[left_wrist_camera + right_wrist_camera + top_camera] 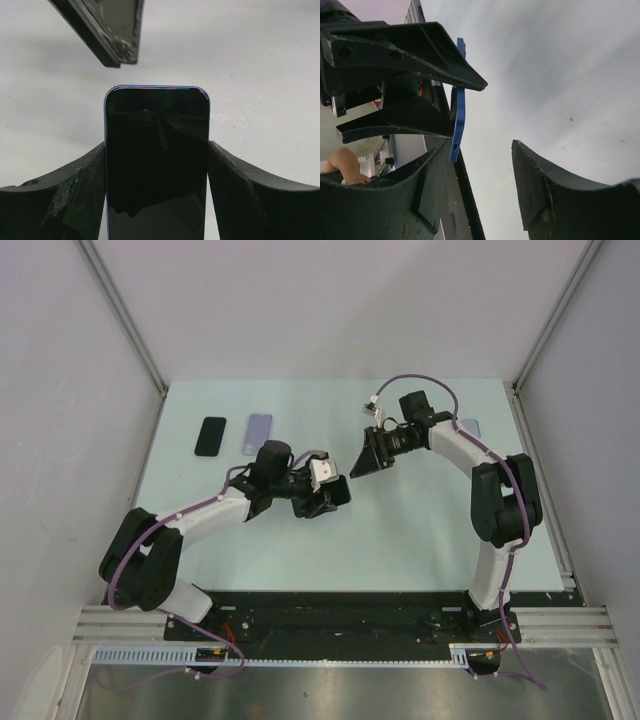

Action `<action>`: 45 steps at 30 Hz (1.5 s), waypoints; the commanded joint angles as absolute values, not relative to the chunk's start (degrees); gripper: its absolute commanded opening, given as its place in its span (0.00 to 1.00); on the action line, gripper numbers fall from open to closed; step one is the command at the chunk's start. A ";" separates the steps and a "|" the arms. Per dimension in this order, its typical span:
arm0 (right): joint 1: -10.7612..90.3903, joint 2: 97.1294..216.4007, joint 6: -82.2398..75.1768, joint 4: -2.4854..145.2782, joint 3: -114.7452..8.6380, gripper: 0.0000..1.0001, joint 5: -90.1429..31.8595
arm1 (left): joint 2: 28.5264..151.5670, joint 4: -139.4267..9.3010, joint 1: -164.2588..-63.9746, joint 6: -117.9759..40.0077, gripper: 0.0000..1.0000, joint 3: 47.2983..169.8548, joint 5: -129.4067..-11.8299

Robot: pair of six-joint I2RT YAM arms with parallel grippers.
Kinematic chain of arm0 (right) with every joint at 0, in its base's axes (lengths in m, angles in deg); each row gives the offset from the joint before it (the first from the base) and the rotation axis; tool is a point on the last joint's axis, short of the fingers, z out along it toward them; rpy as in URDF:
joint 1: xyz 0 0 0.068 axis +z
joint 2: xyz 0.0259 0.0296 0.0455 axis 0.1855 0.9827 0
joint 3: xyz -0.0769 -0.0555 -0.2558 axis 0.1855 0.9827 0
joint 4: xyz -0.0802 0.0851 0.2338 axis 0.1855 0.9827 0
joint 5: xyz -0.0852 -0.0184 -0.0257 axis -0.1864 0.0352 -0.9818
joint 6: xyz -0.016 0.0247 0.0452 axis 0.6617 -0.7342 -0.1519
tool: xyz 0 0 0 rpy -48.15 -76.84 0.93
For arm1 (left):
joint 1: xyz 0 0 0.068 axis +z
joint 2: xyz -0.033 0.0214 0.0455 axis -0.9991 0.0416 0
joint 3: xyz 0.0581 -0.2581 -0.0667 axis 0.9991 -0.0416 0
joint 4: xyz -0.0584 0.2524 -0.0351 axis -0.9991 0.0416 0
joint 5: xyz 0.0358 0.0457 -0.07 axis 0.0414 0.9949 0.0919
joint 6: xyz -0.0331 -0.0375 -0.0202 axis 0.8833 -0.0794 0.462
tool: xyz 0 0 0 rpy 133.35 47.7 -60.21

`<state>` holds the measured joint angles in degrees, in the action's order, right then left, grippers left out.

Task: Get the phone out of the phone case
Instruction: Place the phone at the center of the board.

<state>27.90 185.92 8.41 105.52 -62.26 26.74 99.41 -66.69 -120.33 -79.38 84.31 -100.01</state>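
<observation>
At about ten o'clock on the pale mint tabletop lie a bare black slab phone and, just beside it toward three o'clock, a translucent lilac rectangular case. Only the bare phone is well apart from the arms. Near the table's centre, the left gripper is clamped across the long edges of the flat, dark-screened, blue-rimmed phone. It holds it off the surface, free end aimed at roughly two to three o'clock toward the other arm. The blue rim is probably the case, with the handset seated inside it, though the pictures do not settle that. On that reading, extraction has not begun and the step in hand is bringing the second pincer in. The right gripper has its jaws apart with nothing between them, and one finger hovers just past the phone's free end. Next, it likely needs to catch the rim at that end and peel it back while the left clamp steadies the rest. That clamp also pins the rim's sides. At two o'clock, a small bluish item sits mostly hidden behind the right arm.
</observation>
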 commanded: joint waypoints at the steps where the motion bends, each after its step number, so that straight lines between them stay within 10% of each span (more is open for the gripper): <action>1: 29.32 183.79 8.38 102.88 -61.00 0.57 28.43 | 99.10 -70.60 -120.22 -77.64 0.33 87.56 -100.06; 29: 35.91 185.72 4.78 98.31 -59.69 0.39 27.46 | 100.25 -76.31 -119.35 -71.39 0.33 86.77 -96.99; 35: 36.09 186.60 3.55 96.91 -59.69 0.13 29.22 | 100.51 -76.76 -119.35 -70.78 0.33 86.51 -97.51; 42: 36.09 186.69 2.14 96.20 -59.69 0.00 30.11 | 100.69 -76.85 -119.35 -70.60 0.44 86.33 -97.16; 45: 36.00 186.69 2.14 96.38 -59.69 0.00 29.14 | 100.51 -76.85 -119.35 -70.25 0.71 86.24 -96.46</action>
